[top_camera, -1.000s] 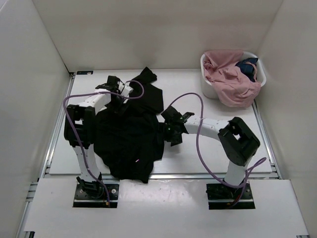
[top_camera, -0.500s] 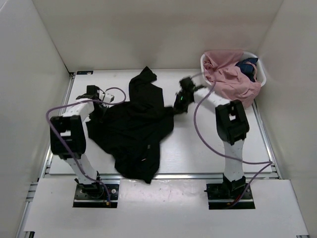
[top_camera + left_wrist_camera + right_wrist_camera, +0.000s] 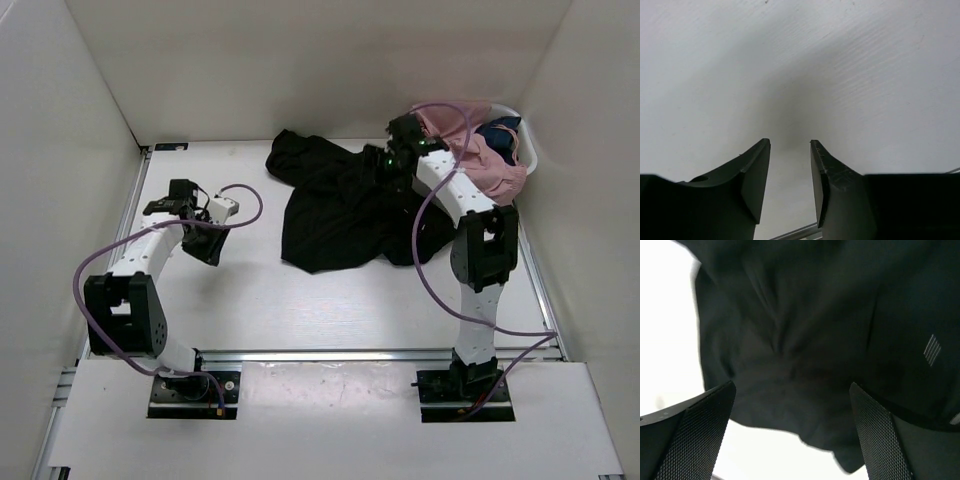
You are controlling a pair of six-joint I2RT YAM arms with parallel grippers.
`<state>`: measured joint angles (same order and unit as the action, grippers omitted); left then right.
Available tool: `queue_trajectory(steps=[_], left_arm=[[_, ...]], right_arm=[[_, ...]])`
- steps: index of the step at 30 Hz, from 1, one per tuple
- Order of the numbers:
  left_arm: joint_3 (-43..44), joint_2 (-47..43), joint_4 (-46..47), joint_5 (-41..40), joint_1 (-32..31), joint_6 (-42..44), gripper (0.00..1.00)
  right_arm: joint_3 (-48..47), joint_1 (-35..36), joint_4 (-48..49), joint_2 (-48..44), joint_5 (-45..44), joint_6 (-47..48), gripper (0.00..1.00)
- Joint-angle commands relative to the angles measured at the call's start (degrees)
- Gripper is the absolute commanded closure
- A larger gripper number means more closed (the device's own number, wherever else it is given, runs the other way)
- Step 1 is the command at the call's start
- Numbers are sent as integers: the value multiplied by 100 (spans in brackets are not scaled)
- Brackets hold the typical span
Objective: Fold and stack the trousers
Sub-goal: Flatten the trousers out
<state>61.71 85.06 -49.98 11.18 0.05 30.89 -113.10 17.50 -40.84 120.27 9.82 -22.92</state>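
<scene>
Our right gripper (image 3: 792, 385) hangs spread wide just above the black trousers (image 3: 340, 205); our left gripper (image 3: 790, 142), parted and empty, sits well apart.

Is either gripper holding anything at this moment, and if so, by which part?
Nothing is held. The left gripper is open over the table; the right gripper is open above the black trousers.

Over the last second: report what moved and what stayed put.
The trousers were dragged from the near left to the far right, toward the basket. The right gripper swung there, now open above them. The left gripper, open, withdrew leftward off them. Basket and pink garment unchanged.
</scene>
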Motion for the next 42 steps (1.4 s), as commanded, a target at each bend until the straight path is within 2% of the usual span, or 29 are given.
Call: queue_trajectory(steps=[1, 4, 9, 16, 18, 19, 20, 22, 23, 24, 27, 28, 31, 32, 36, 38, 42], left_arm=[[462, 282, -82, 367, -58, -162, 49], [823, 555, -135, 429, -224, -295, 49], [1018, 661, -188, 429, -567, -426, 47], [878, 661, -188, 376, -761, -479, 45], [729, 661, -188, 262, -884, -479, 45], [728, 661, -188, 262, -884, -479, 45], [728, 661, -188, 262, -884, -479, 44], [728, 661, -136, 192, -955, -479, 38], [728, 661, -135, 192, -1024, -479, 32], [876, 661, -135, 122, -1095, -479, 23], [1166, 933, -135, 60, -1296, -479, 20], [1437, 1125, -135, 60, -1358, -479, 19], [2104, 1687, -82, 60, -1622, -532, 19], [2299, 1855, -82, 60, -1684, -532, 19], [3406, 2830, -82, -54, -1912, -795, 18], [4057, 3367, -21, -125, -1965, -1006, 18], [5024, 4044, 136, -388, -2080, -1130, 15]], right_arm=[[840, 219, -240, -618, -741, 16, 1], [1271, 219, -415, -671, -1218, -283, 1], [1107, 166, -706, -136, -2097, -705, 1], [579, 114, -759, 646, -2222, -1232, 3], [578, 61, -811, 849, -2055, -1233, 12], [665, 61, -812, 849, -2003, -1285, 33], [866, 61, -725, 849, -2002, -1233, 48], [1183, 61, -444, 674, -1923, -1180, 77], [1324, 122, -442, 412, -1975, -1180, 96], [1587, 175, -442, 244, -1976, -1180, 100], [2150, 639, -337, -695, -2457, -1180, 100], [2639, 763, -267, -1272, -2590, -1180, 100], [3415, 1141, -267, -2301, -2898, -1302, 100], [3931, 1194, -415, -2550, -2898, -1434, 100], [5164, 1685, -819, -3937, -3003, -2240, 100], [5586, 1888, -1117, -4326, -3004, -2593, 100], [6588, 1942, -1759, -5573, -3205, -3595, 100]])
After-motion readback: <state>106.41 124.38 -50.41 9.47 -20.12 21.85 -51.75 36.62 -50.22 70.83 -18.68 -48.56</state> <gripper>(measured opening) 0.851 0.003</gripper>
